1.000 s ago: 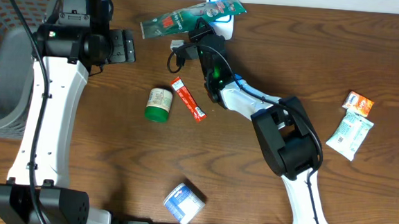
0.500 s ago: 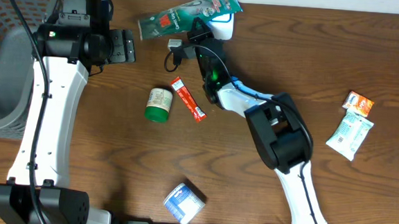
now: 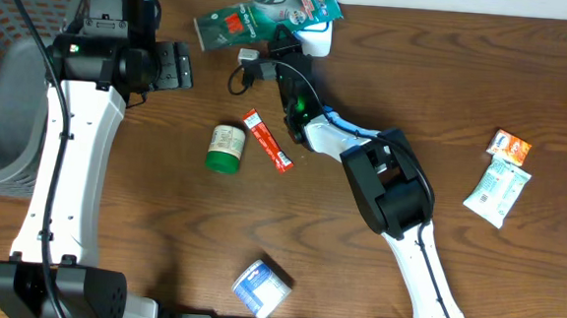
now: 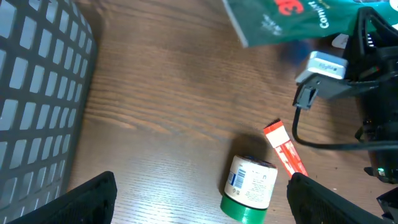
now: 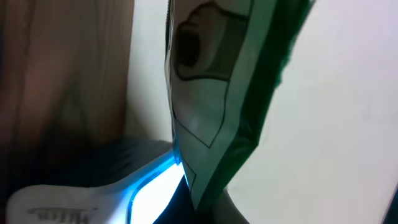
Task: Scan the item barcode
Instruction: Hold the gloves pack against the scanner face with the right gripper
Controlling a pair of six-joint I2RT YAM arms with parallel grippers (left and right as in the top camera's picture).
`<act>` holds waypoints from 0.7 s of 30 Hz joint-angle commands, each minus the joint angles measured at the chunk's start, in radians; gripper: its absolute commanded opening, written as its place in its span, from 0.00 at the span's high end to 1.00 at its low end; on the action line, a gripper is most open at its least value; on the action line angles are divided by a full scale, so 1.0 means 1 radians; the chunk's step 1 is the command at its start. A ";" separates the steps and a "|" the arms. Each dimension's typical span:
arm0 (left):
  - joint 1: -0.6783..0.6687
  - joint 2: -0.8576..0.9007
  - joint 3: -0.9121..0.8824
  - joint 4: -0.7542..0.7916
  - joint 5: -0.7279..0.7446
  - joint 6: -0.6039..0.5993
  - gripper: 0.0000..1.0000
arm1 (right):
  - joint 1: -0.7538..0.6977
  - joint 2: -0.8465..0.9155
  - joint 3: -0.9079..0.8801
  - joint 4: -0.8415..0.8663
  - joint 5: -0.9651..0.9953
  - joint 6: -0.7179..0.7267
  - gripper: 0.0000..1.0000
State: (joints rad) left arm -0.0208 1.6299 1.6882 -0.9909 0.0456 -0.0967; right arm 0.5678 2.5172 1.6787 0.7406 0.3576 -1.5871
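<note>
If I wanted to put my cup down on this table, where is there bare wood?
Bare wood lies between the right arm and the white packet at the right edge, and between the left arm and the blue-white pack. It is crowded around the green pouch, red stick and jar.

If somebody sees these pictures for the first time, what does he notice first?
The green packet, clamped in the right gripper at the far edge of the table, beside a white scanner glowing blue. Then the green-capped bottle and red sachet lying mid-table.
</note>
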 commanded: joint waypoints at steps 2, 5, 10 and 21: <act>0.003 0.013 -0.002 -0.003 -0.012 0.006 0.12 | -0.011 0.005 0.022 -0.035 0.087 0.218 0.99; 0.003 0.013 -0.002 -0.003 -0.012 0.006 0.12 | -0.011 0.005 0.022 -0.076 0.087 0.290 0.99; 0.003 0.013 -0.002 -0.003 -0.012 0.006 0.12 | 0.004 0.005 0.021 -0.113 0.094 0.300 0.99; 0.003 0.013 -0.002 -0.003 -0.012 0.006 0.12 | 0.047 0.005 0.021 -0.125 0.093 0.300 0.99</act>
State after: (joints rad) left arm -0.0208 1.6299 1.6882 -0.9909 0.0456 -0.0967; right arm 0.6071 2.5172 1.6829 0.6163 0.4454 -1.3155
